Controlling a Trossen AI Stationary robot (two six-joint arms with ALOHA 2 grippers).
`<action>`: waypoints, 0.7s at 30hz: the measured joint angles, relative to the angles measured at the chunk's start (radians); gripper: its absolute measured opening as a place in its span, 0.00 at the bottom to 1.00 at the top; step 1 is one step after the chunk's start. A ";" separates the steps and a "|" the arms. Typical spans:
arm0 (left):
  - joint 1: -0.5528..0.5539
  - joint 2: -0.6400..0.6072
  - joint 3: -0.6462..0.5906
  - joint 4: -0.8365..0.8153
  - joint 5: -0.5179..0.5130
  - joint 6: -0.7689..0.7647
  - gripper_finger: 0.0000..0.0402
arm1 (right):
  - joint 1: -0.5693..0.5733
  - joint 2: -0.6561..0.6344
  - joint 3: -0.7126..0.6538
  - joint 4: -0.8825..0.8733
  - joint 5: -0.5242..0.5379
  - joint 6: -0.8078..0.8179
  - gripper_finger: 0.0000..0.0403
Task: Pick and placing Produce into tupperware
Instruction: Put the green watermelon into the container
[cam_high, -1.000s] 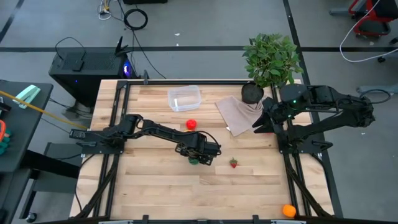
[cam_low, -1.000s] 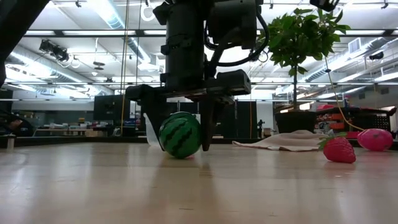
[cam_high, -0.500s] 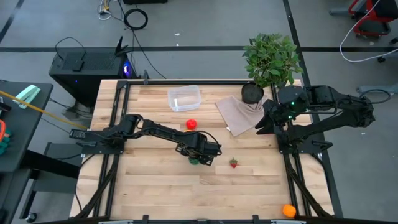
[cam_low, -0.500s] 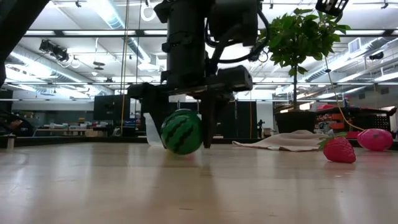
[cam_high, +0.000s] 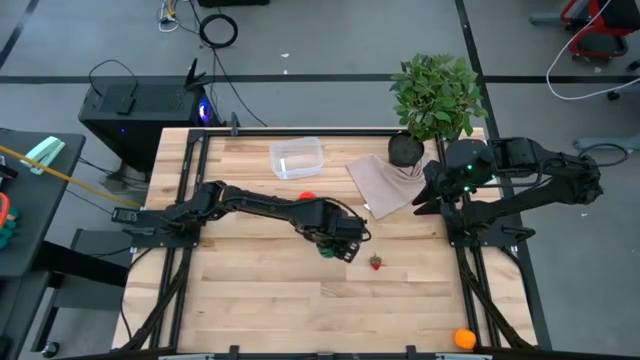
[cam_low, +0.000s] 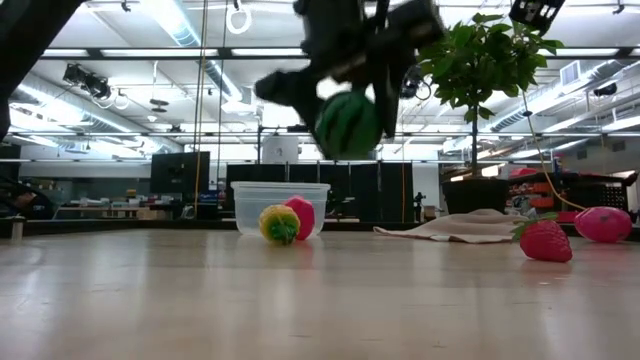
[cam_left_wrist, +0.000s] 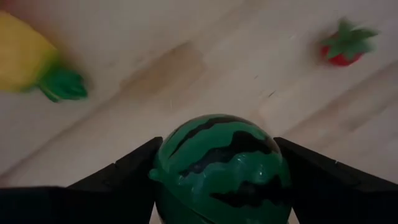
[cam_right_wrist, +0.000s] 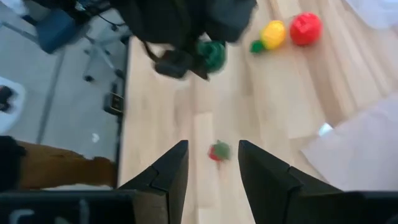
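My left gripper (cam_high: 336, 246) hangs over the table's middle, shut on the dark-green striped ball (cam_left_wrist: 221, 165), which shows high above the tabletop in the low view (cam_low: 347, 122). The clear tupperware (cam_high: 296, 158) stands near the far edge. A red piece (cam_high: 308, 198) and a yellow piece (cam_low: 278, 224) lie on the table in front of the tupperware. The tiny strawberry (cam_high: 376, 262) lies just right of the ball. An orange piece (cam_high: 464, 339) sits at the near right corner. My right gripper (cam_right_wrist: 211, 165) is open, waiting at the right side beside the cloth. My left gripper has the striped ball pinched between its two fingers (cam_left_wrist: 124, 177), one on each opposite side of the ball (cam_left_wrist: 163, 168). The fingers come from above, pointing down. The ball is lifted clear of the table.
A beige folded cloth (cam_high: 382, 183) and a leafy plant in a black pot (cam_high: 435, 95) occupy the far right corner. Black rails (cam_high: 180, 200) run along the table's left and right sides. Bare wood lies between the ball and the near edge.
My left gripper has risen, carrying the striped ball from the tabletop up clear of it, and has drifted a little toward the table's right. The yellow and red pieces and the tupperware behind it now show in the low view.
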 joint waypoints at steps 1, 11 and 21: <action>0.004 0.000 0.029 -0.017 -0.010 0.012 0.73 | 0.000 0.000 0.000 -0.014 0.016 -0.012 0.36; 0.069 -0.001 0.252 -0.272 -0.103 0.179 0.73 | 0.023 0.000 0.000 -0.059 0.112 -0.289 0.39; 0.151 -0.001 0.268 -0.440 -0.154 0.298 0.74 | 0.196 0.038 0.000 -0.034 0.334 -0.423 0.39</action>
